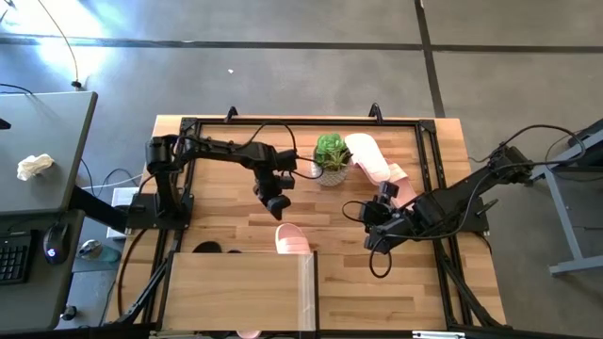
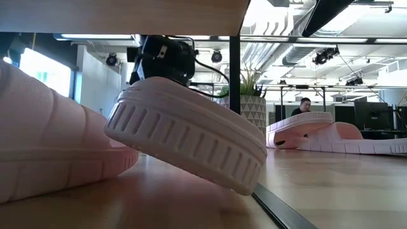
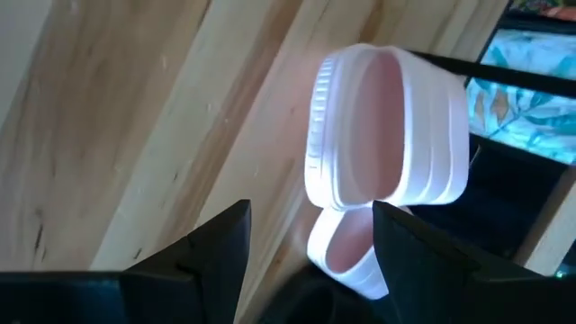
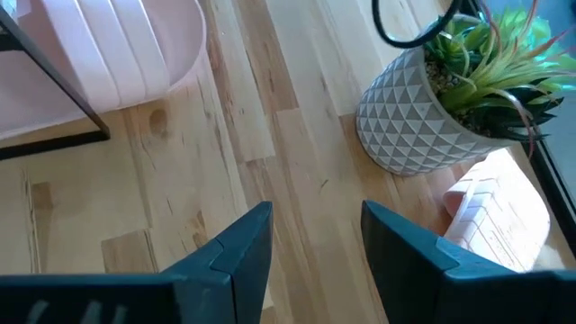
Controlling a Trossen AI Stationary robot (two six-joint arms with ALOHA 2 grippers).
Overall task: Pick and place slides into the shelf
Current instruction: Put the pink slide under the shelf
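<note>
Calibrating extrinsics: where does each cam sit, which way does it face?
High: overhead, straight down; both arms, left tool, right tool.
Low: table height under the shelf, level; pink slide.
Left wrist: past own fingers at that slide.
Right wrist: past own fingers at plant.
Shared: high and low both show slide, plant.

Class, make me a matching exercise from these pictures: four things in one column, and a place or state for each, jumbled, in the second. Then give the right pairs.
Things
1. potted plant
2. black slide
3. left claw
4. right claw

Places or states
A. open above a pink slide at the shelf edge
B. open over bare wood
C. poking out from under the shelf
D. beside a pink slide at the table's far side

Pairs: 1-D, 2-C, 3-A, 4-B
</note>
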